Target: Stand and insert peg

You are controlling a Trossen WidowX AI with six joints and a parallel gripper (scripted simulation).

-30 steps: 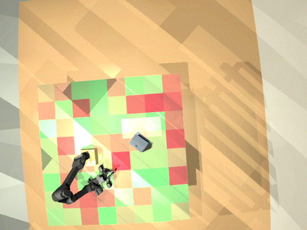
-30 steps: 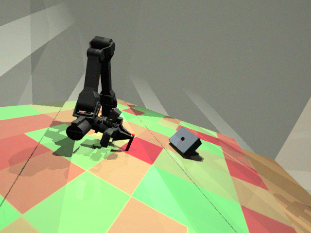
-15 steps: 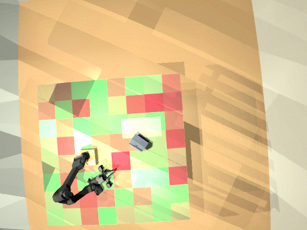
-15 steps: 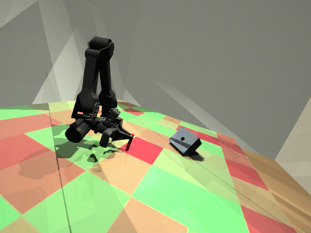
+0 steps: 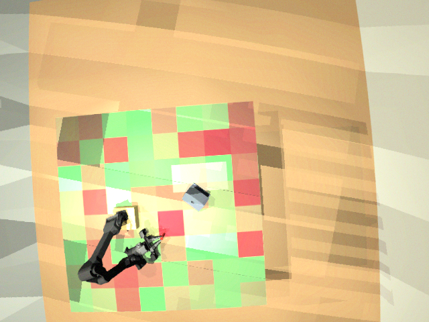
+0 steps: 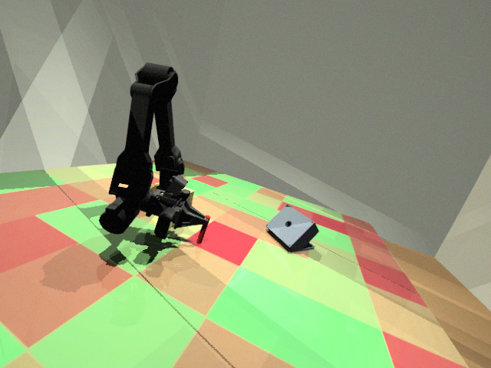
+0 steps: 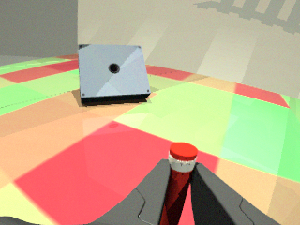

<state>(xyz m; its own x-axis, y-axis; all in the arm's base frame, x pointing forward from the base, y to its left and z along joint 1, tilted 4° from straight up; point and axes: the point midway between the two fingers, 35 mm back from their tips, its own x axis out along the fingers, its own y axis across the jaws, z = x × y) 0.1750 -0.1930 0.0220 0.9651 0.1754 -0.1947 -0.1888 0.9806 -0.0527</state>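
The red peg (image 6: 202,234) (image 7: 176,199) is held near its white-banded end, which points up. Its plain end points down, and the peg leans a little in the exterior view. Whether the plain end touches the table is hard to tell. My gripper (image 5: 161,236) (image 6: 205,221) (image 7: 179,168) is shut on the peg just below the red cap, with the fingers reaching in from the side. The grey sloped panel (image 5: 198,203) (image 6: 275,225) (image 7: 96,77) stands apart from the peg, farther out from the arm. Its single dark hole (image 5: 192,202) (image 6: 288,223) (image 7: 113,68) is in view and empty.
A yellow block (image 5: 135,216) (image 6: 190,195) sits beside the arm's base, partly hidden by the arm. A checkered red, green and tan mat (image 5: 221,277) (image 6: 289,300) lies under the arm and the panel, on a wooden surface (image 5: 208,62).
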